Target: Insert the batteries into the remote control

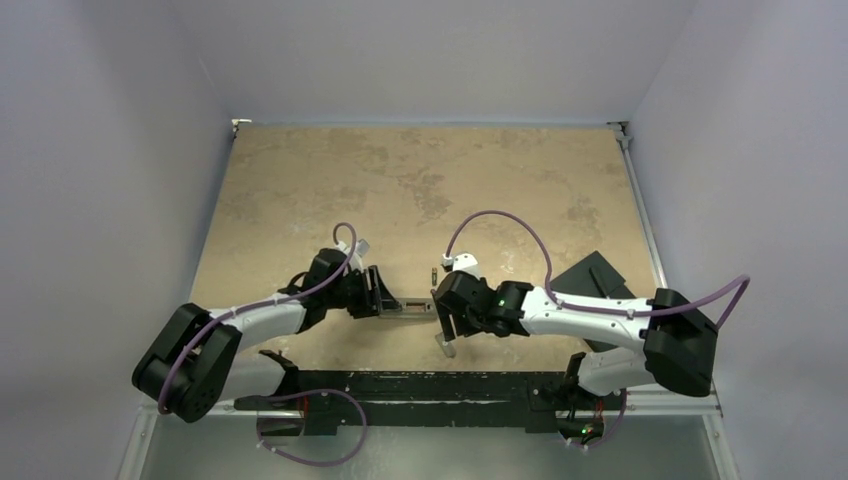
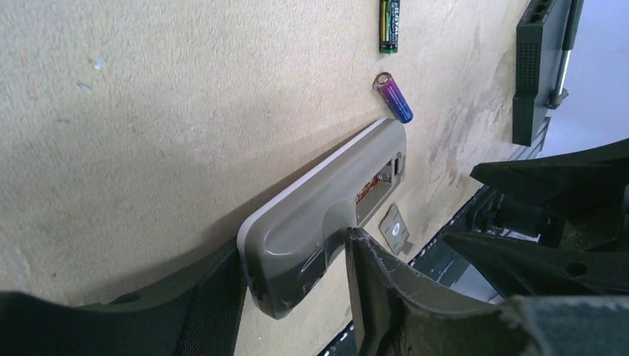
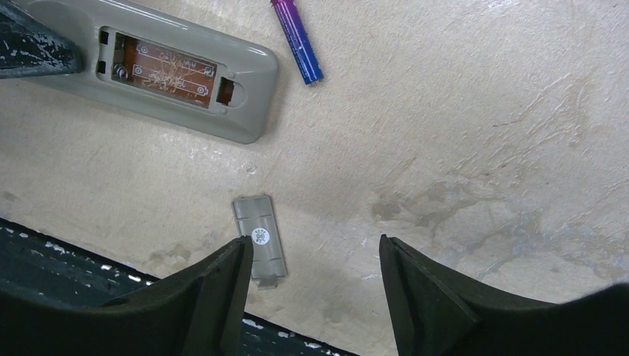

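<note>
The remote control lies grey underside up, its battery recess open and empty. My left gripper is opening around the remote's near end, one finger on each long side; in the top view the remote lies at the table's middle. The purple battery lies just past the remote's far end, also in the right wrist view. The dark battery lies further on. My right gripper is open and empty above bare table, its left fingertip over the small grey cover.
A larger flat black slab lies at the right side of the table, seen also in the left wrist view. A black rail runs along the near edge, close under both grippers.
</note>
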Available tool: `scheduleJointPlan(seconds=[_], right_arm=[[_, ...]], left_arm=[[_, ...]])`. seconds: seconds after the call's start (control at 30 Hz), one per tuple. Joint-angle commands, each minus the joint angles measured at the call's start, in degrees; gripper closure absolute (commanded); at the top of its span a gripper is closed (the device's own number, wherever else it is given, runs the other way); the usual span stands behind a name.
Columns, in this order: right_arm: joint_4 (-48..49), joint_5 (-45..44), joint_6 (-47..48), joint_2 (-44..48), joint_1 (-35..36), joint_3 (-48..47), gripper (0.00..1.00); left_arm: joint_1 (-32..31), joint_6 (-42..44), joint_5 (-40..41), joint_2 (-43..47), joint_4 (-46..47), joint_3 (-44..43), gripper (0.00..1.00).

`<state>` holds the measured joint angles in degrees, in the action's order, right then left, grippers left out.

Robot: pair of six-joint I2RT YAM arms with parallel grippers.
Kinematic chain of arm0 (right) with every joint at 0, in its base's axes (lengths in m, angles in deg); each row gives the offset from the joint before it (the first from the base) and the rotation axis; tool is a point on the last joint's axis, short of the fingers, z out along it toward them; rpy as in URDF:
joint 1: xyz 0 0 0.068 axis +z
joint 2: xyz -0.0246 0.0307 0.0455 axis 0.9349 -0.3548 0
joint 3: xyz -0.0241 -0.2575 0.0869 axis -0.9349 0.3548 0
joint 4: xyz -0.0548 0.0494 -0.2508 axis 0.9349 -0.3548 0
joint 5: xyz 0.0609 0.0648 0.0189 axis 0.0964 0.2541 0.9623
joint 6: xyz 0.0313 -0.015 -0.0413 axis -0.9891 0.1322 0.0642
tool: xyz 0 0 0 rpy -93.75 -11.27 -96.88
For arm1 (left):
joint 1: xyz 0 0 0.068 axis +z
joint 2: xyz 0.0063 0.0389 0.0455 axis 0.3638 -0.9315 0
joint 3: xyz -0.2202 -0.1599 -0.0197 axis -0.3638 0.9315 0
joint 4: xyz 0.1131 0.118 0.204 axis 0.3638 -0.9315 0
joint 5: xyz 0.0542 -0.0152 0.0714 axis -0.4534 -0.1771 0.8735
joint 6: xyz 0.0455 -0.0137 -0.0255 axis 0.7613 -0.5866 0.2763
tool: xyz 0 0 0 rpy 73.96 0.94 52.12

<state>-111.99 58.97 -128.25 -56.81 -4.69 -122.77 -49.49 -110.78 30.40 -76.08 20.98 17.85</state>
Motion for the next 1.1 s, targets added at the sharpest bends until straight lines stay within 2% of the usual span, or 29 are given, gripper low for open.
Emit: scheduleJointPlan(seconds=[0.0,0.6,0.7,0.87,1.07], right_arm=[[1.3,-1.9,1.6,-0.4,-0.9,-2.6,0.29],[3.9,-1.8,5.8,-2.8,-5.4,-6.4,0.28],[4.9,-1.5,7.1,-3.5,-5.9,-6.7,0.28],[6.9,-1.5,9.2,-5.2,-6.5,-7.5,0.32],[7.5,-3.0,12.1,-9.0,-6.7,-8.9,0.41]], left_arm=[[0.0,4.2,6.2,-2.0,-5.3,-0.9,0.50],[0.1,6.4,12.5,-4.3,-9.8,-6.9,0.44],[0.1,6.6,13.9,-3.5,-13.2,-7.2,0.44],[0.1,5.0,14.7,-1.5,-14.3,-6.9,0.44],[0.1,3.3,15.1,2.8,-16.4,-6.6,0.43]])
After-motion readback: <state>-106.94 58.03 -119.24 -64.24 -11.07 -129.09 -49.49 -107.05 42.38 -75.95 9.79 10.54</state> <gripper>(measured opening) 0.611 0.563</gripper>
